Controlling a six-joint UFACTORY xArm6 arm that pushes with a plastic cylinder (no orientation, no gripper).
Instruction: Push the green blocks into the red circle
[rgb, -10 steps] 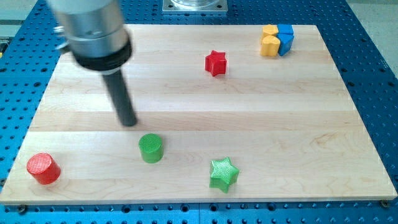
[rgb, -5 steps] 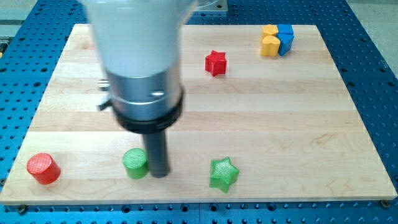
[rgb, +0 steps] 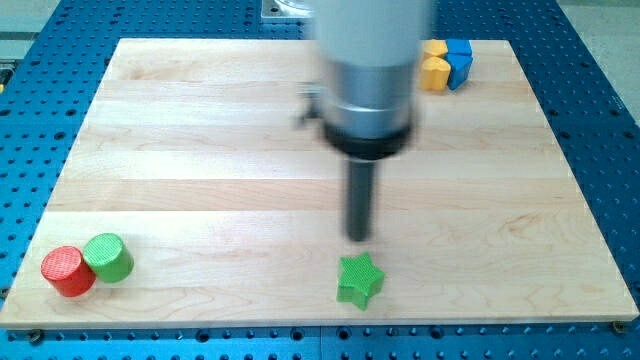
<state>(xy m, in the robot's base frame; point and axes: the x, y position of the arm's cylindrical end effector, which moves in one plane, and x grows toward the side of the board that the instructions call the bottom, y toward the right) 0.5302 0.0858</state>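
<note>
Green cylinder rests against the red cylinder at the worktop's lower left.
My tip stands just above the green star, apart from it; this tool is a plain rod without jaws. Yellow blocks and blue block sit top right.

I'm running this in a robotics lab — a pale wooden board sits on a blue perforated metal bench, with small printed coloured blocks scattered on it and a metal mounting plate at the far edge
</note>
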